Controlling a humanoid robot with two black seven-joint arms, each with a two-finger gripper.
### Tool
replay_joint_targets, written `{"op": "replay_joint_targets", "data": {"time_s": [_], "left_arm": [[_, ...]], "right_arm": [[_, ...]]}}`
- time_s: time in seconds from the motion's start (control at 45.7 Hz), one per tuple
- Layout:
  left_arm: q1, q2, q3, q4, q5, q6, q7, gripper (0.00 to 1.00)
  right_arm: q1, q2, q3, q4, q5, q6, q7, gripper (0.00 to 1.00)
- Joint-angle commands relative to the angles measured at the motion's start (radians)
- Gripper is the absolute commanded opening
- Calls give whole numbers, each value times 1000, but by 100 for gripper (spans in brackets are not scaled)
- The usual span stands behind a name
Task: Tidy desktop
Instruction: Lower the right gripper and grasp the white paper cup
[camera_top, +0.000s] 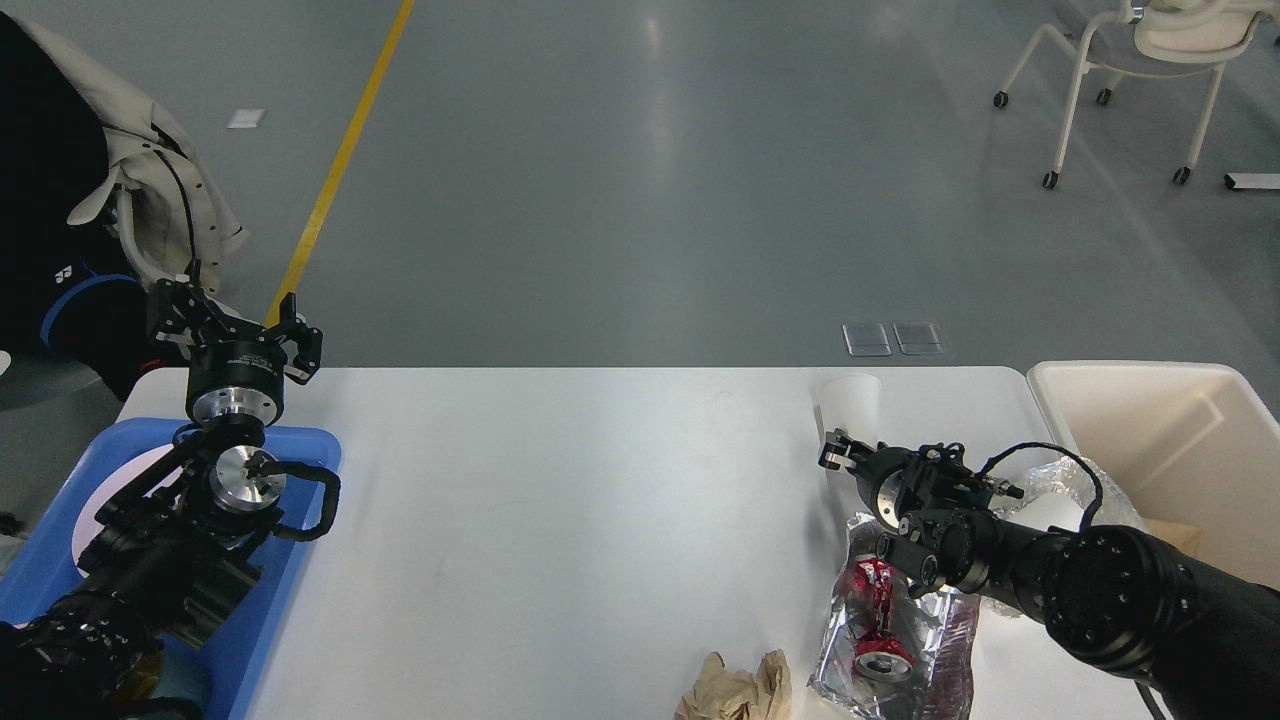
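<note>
The white desktop (580, 520) fills the lower part of the head view. On its right lie a white paper cup (850, 398), a silver foil bag (930, 640) with a crushed red can (878, 615) on it, crumpled clear wrap (1062, 482) and crumpled brown paper (735, 690) at the front edge. My right gripper (836, 450) hovers just below the cup and above the foil bag's far end; it is small and dark, so I cannot tell how its fingers stand. My left gripper (238, 325) is open and empty above the far left corner.
A blue tray (300, 445) with a white plate (105, 495) sits at the left under my left arm. A cream bin (1170, 430) stands at the right edge. A wheeled chair (1130, 60) and a coat-draped seat (130, 200) stand on the floor beyond.
</note>
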Motion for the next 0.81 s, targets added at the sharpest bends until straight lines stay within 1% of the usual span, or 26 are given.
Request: {"op": "replay_joint_targets", "data": {"time_s": [0.0, 0.109, 0.219, 0.285, 0.394, 0.416, 0.438, 0.482, 0.788], "left_arm": [[0, 0, 0, 0, 0, 0, 1, 98], [0, 0, 0, 0, 0, 0, 1, 98], [0, 0, 0, 0, 0, 0, 1, 98], [0, 0, 0, 0, 0, 0, 1, 98], [0, 0, 0, 0, 0, 0, 1, 98], [0, 0, 0, 0, 0, 0, 1, 98], [0, 0, 0, 0, 0, 0, 1, 98], [0, 0, 0, 0, 0, 0, 1, 98], [0, 0, 0, 0, 0, 0, 1, 98]], "right_arm": [[-11, 9, 10, 2, 0, 1, 0, 50], [-11, 9, 16, 2, -1, 1, 0, 49], [-11, 9, 16, 3, -1, 1, 0, 40], [-11, 9, 16, 5, -1, -1, 0, 30], [-6, 6, 16, 9, -3, -7, 0, 25], [-3, 4, 16, 11, -3, -7, 0, 21], [0, 0, 16, 14, -3, -7, 0, 10], [5, -2, 16, 17, -3, -5, 0, 0], [47, -5, 18, 37, -3, -7, 0, 0]]}}
